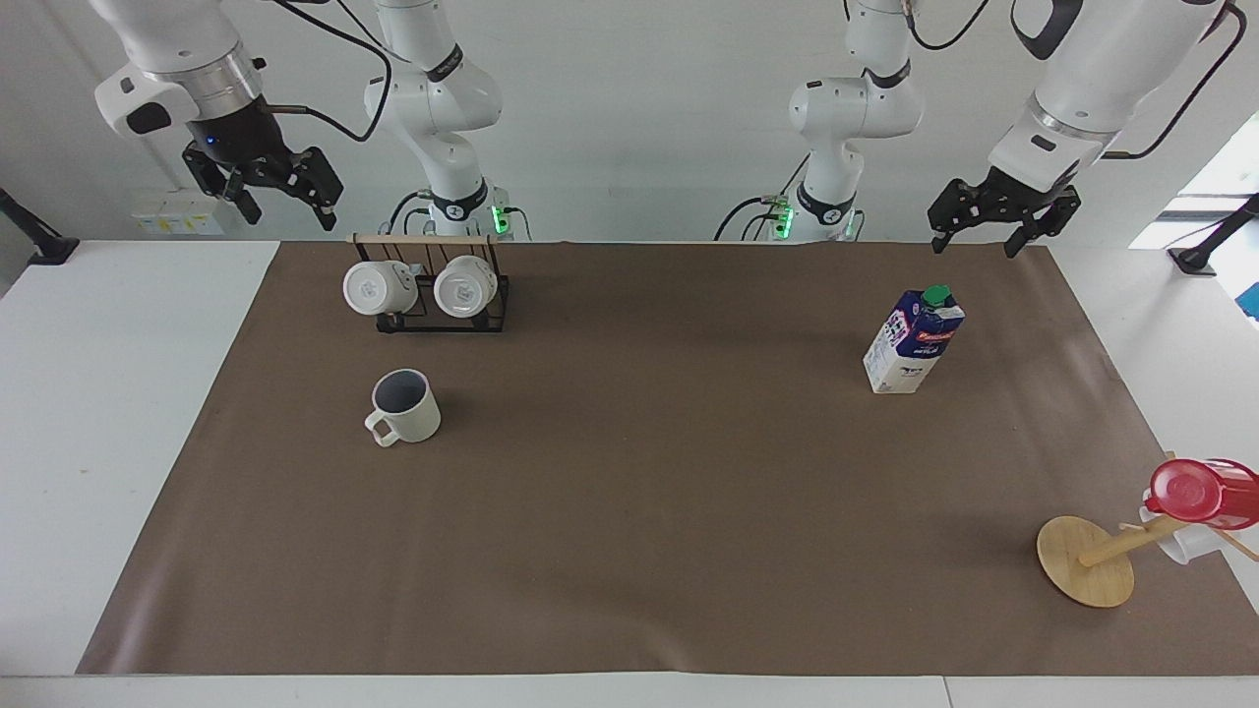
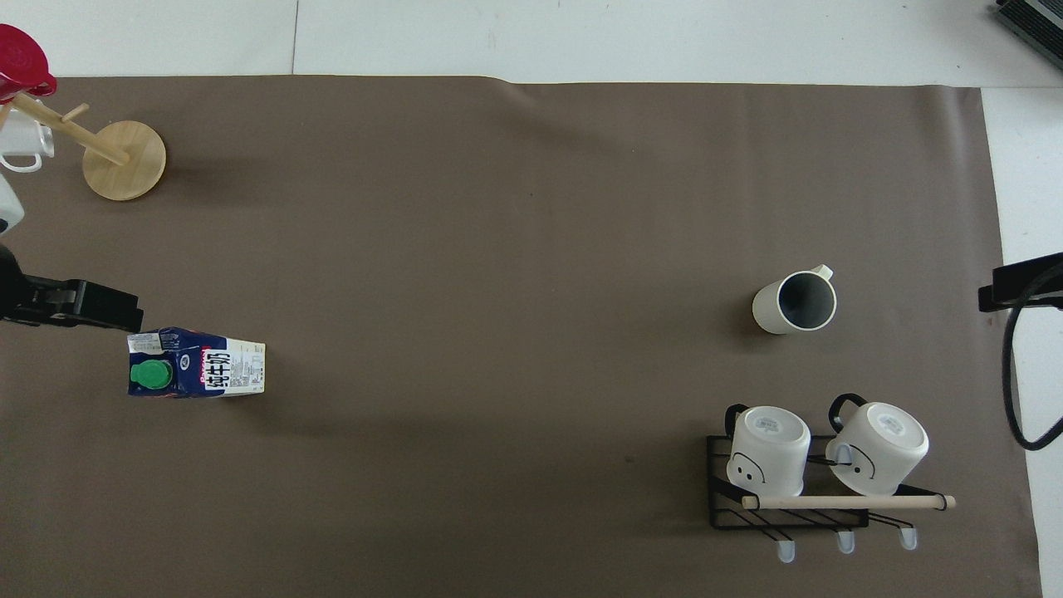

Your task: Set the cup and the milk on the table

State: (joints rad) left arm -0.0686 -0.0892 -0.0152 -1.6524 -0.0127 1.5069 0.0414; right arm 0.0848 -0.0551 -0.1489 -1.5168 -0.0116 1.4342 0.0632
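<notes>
Open brown-sheeted table lies between cream ceramic mug and tall blue-white milk carton; black wire mug rack crowds the mug's twelve o'clock.

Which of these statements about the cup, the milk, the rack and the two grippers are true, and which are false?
1. The cup stands upright on the brown sheet. True.
2. The milk lies on its side. False: it stands upright.
3. The left gripper holds the milk. False: it hangs open and empty.
4. Two white mugs hang on the black rack. True.
5. The right gripper is open. True.
</notes>
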